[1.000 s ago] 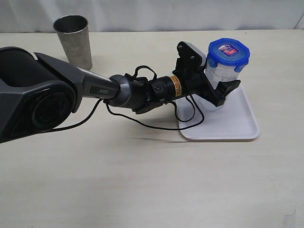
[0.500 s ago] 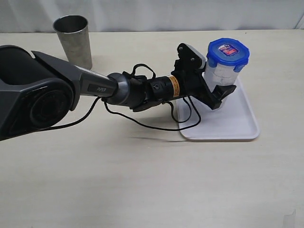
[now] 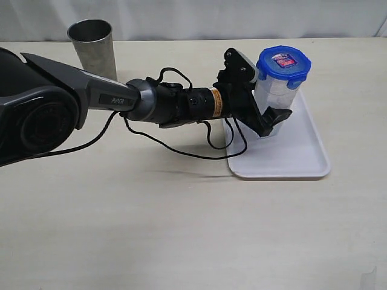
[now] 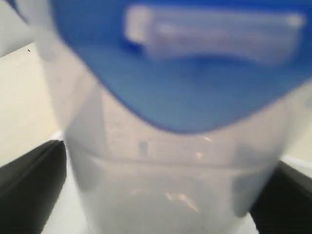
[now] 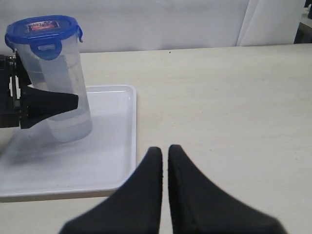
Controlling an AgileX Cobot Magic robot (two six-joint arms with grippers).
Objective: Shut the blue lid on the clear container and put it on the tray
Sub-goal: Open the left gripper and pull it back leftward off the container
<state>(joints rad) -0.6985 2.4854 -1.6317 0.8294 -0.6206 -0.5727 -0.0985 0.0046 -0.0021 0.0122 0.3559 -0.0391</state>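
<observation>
The clear container (image 3: 270, 109), blue lid (image 3: 283, 62) on top, stands upright on the left part of the white tray (image 3: 302, 158), between the left gripper's (image 3: 266, 103) spread jaws. A steel cup (image 3: 94, 49) stands far left. The right gripper (image 5: 165, 161) is pressed together, well apart.

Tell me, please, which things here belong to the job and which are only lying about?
Part of the job:
- lid, on the container
- container, upright, standing on the tray
- tray
- left gripper, jaws on either side of the container
- right gripper, shut, off the tray

Lying about:
- steel cup, on the table
</observation>
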